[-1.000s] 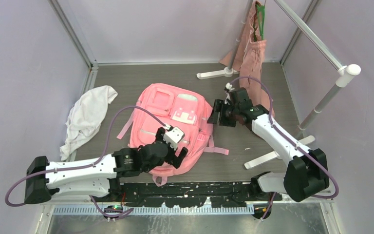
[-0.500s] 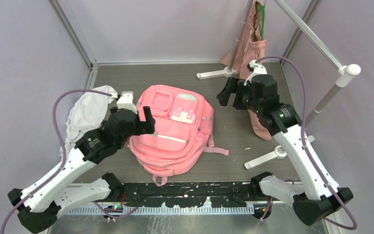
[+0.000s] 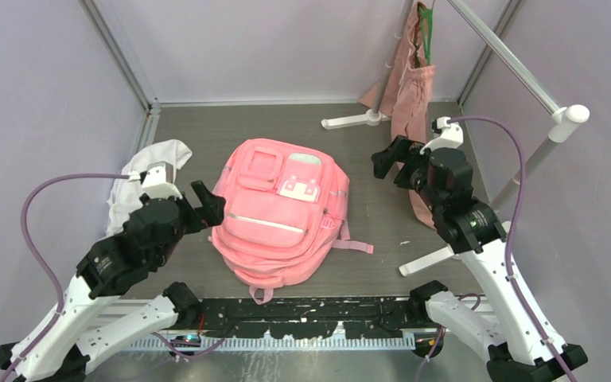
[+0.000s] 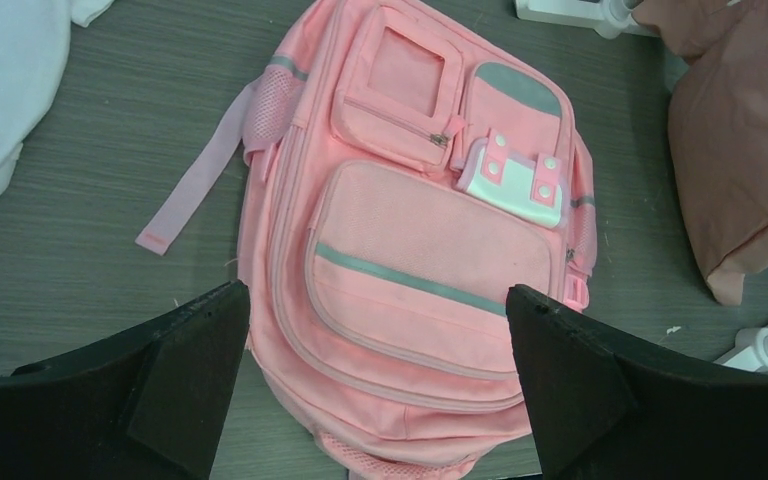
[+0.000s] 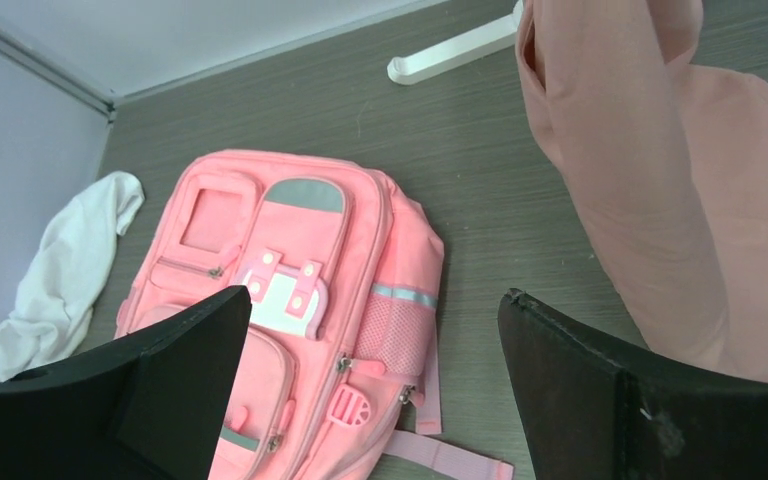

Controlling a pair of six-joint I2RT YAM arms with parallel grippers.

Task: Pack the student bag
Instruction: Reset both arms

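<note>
The student bag (image 3: pixel 282 208) lies flat on the table (image 3: pixel 382 231) in the middle of the frame. Its front pockets face up, its loop points toward the bottom edge, and one strap trails off to the right. The left jaws hang spread wide just off the bag's left side, holding nothing. The right jaws, likewise wide apart and empty, hover at centre right, near the bag's upper right corner. A white cloth (image 3: pixel 139 191) sits crumpled at the left. A pink tote (image 3: pixel 414 99) hangs from a white rack (image 3: pixel 517 60) at upper right.
</note>
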